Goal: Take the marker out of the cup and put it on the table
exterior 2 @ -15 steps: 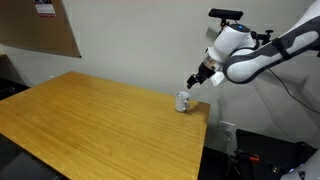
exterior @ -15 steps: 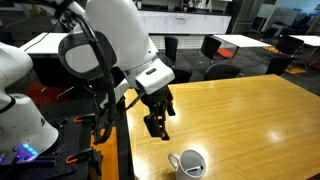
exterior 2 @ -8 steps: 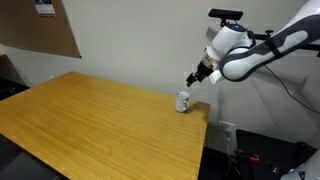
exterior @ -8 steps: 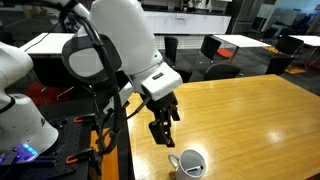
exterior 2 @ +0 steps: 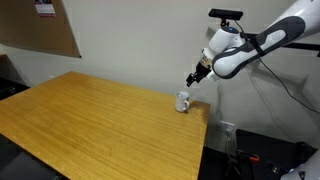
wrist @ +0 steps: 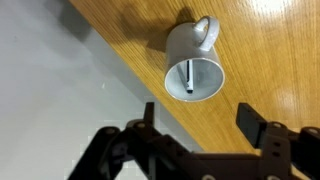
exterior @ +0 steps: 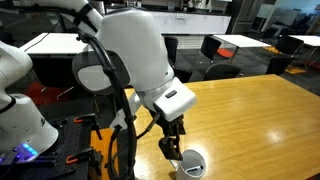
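Note:
The white cup (wrist: 195, 62) stands upright near the edge of the honey-yellow table (wrist: 270, 60), handle pointing away. The white marker (wrist: 189, 78) leans inside it. In the wrist view my gripper (wrist: 198, 118) is open and empty, with its two fingers spread just short of the cup. In both exterior views the cup (exterior: 190, 163) (exterior 2: 183, 101) sits at the table's edge (exterior: 250, 110) (exterior 2: 90, 120), with the gripper (exterior: 170, 146) (exterior 2: 192, 79) close above and beside it, not touching. The marker shows in one of the exterior views.
The table edge runs right beside the cup, with grey wall beyond it. White-topped tables and black chairs (exterior: 215, 48) stand behind. A corkboard (exterior 2: 40, 25) hangs on the wall. Robot base equipment (exterior: 20, 110) stands off the table.
The arm has swung down and toward the cup. The gripper, earlier higher and farther from the cup, is now just above and beside it. The cup has not moved.

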### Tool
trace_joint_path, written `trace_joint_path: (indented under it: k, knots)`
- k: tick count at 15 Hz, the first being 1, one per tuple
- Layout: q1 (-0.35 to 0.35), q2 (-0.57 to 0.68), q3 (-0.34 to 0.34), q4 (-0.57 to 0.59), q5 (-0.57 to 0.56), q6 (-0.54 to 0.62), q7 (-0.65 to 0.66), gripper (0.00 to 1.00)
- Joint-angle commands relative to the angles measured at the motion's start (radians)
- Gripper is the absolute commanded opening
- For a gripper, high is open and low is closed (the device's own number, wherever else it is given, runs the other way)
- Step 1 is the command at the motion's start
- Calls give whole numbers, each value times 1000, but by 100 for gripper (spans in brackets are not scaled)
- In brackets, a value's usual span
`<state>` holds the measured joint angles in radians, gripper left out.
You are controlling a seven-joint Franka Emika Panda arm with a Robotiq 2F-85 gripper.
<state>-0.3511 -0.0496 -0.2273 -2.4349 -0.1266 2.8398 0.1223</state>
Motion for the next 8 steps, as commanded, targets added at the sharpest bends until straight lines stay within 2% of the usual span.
trace_joint_path:
  k: [1,3,4,5,6,8]
  knots:
    - [27,43,-23,41,34,-3,-50,76]
    - [32,57,-23,42,38,6,-56,68]
    - [34,62,-23,42,44,8,-65,67]
    - [36,69,-22,43,47,12,-73,58]
    - [38,76,-22,43,53,15,-80,61]
    - [41,93,-21,49,67,21,-100,58]
